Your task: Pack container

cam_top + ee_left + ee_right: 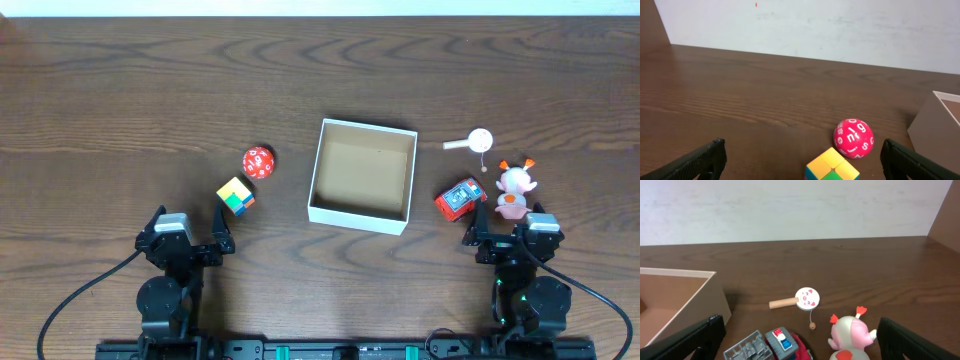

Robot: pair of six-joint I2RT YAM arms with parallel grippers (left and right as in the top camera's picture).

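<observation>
Nearest the robot's base, the left gripper (191, 230) and the right gripper (508, 228) both hover raised above the near edge of the dark wooden table (120, 100), each with its jaws spread wide and holding nothing. Just beyond the left gripper lies a multicoloured puzzle cube (236, 196), and just beyond the right one a red toy vehicle (460, 199) beside a pink-and-white toy figure with orange feelers (514, 190). Farther out, the square shallow white-walled container with a tan cardboard inside (358, 216) sits between the two groups at mid-table, a red ball with white lettering (258, 162) to its left and, farthest, a small white round rattle on a wooden handle (480, 139) to its right.
</observation>
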